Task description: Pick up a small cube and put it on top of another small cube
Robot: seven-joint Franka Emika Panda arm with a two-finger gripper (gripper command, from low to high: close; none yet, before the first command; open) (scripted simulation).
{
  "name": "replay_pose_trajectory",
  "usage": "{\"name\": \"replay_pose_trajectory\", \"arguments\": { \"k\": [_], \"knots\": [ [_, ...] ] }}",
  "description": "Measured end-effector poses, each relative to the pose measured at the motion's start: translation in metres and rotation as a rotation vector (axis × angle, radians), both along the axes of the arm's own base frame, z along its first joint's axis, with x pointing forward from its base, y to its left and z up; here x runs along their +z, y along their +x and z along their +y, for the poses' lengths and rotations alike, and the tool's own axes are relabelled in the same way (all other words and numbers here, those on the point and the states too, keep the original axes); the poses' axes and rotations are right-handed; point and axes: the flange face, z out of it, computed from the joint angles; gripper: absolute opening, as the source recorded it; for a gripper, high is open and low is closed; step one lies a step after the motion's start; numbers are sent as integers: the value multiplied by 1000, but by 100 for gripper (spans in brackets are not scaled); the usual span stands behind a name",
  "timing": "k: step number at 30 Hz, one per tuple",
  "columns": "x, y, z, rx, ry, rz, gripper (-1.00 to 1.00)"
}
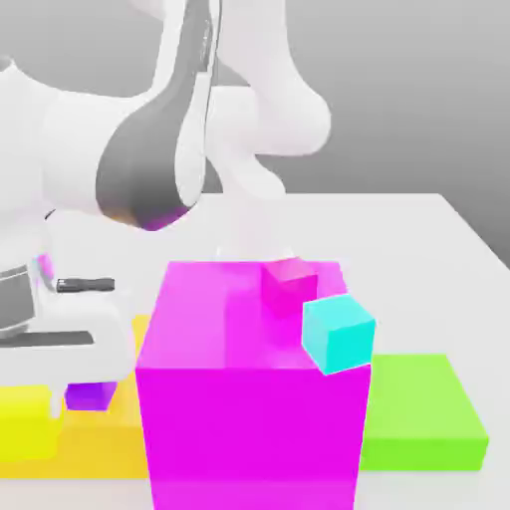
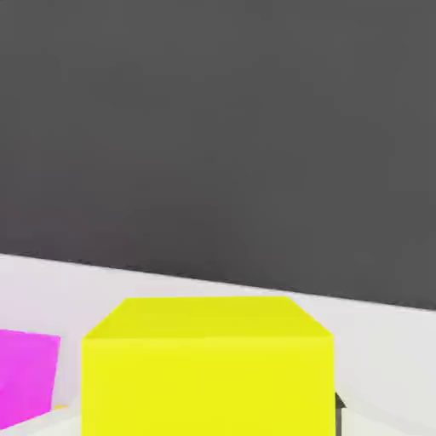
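Observation:
A small yellow cube sits at the exterior view's lower left, beside an orange slab. The white hand is directly above it, and my gripper is shut on the yellow cube. In the hand view the yellow cube is very close, with a dark sliver of a fingertip at its side. Other small cubes are a purple cube on the orange slab, a pink cube on top of the big magenta block, and a cyan cube at that block's upper right corner.
The big magenta block stands tall in the front middle. A flat green slab lies on the exterior view's right of it. The white table runs back to a far edge. The arm's bulky links hang over the left half.

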Motion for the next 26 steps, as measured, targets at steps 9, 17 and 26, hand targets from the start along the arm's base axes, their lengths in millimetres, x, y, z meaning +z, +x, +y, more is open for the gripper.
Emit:
{"name": "replay_pose_trajectory", "arguments": {
  "k": [9, 17, 26],
  "knots": [
    [89, -52, 110, 21, -26, -18, -100],
    [127, -135, 189, 6, 34, -14, -100],
    [60, -149, 199, -14, 78, 11, 100]
  ]
}}
